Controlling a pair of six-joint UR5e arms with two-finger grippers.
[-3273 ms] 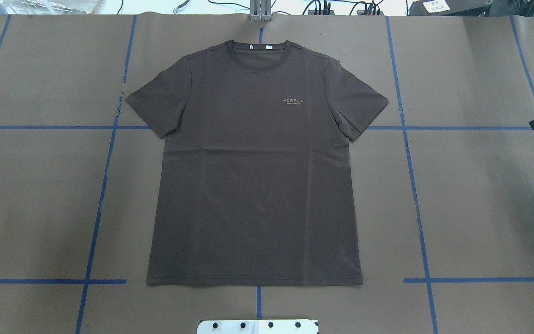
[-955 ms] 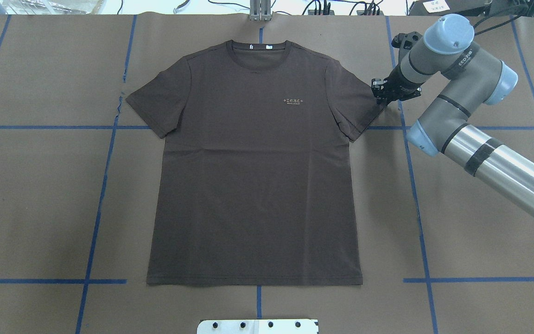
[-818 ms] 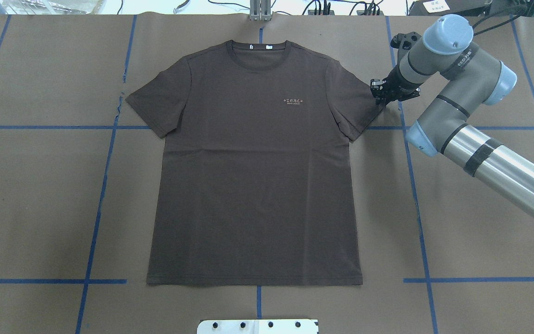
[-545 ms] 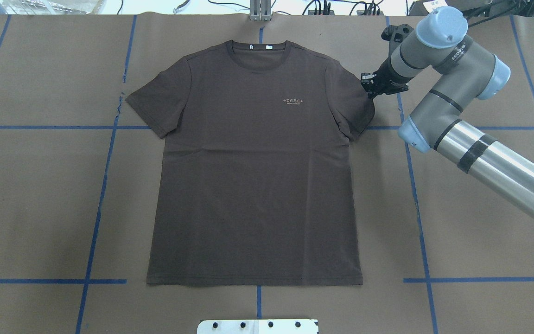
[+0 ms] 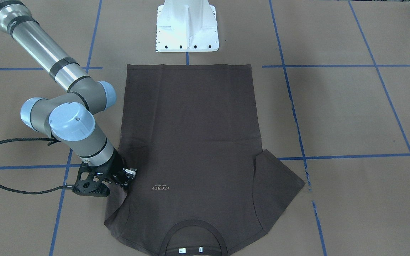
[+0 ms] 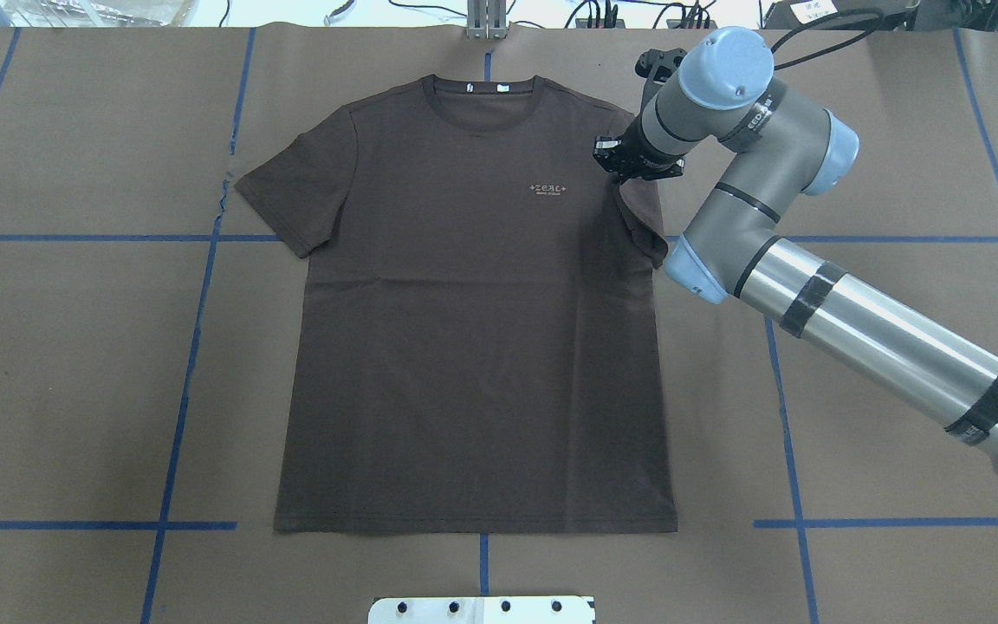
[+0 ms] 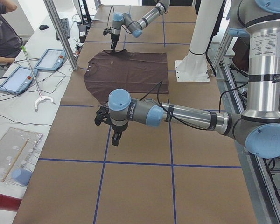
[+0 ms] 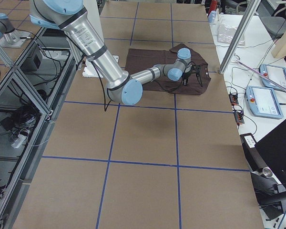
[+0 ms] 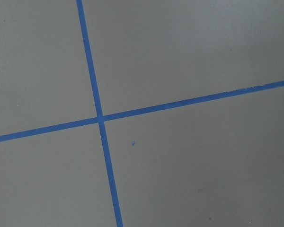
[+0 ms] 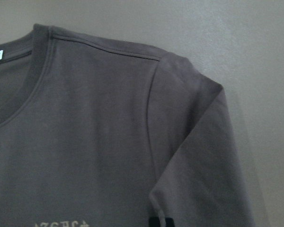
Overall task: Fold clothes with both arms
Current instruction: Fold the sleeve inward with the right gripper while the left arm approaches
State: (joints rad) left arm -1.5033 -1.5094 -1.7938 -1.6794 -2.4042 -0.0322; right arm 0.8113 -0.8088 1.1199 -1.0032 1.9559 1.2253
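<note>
The dark brown T-shirt (image 6: 473, 347) lies flat and face up on the brown paper, collar (image 6: 486, 95) at the far side. My right gripper (image 6: 613, 169) is shut on the edge of the shirt's right-hand sleeve (image 6: 642, 221) and holds it folded in over the shoulder, just right of the chest print (image 6: 549, 188). The front-facing view shows that gripper (image 5: 128, 179) beside the print. The other sleeve (image 6: 291, 195) lies spread out. My left gripper (image 7: 115, 139) hangs over bare paper away from the shirt; I cannot tell whether it is open or shut. Only paper and tape show in the left wrist view.
Blue tape lines (image 6: 196, 347) cross the paper. The white pedestal base (image 5: 187, 28) stands just beyond the shirt's hem. Along the table's operator side are tablets (image 7: 51, 58), a metal post (image 7: 60, 32), a reaching tool (image 7: 39, 98) and a person's arm (image 7: 0, 58).
My right arm came in from the right, reached the sleeve's outer edge and moved left with it. The sleeve, flat before, now lies folded over toward the chest.
</note>
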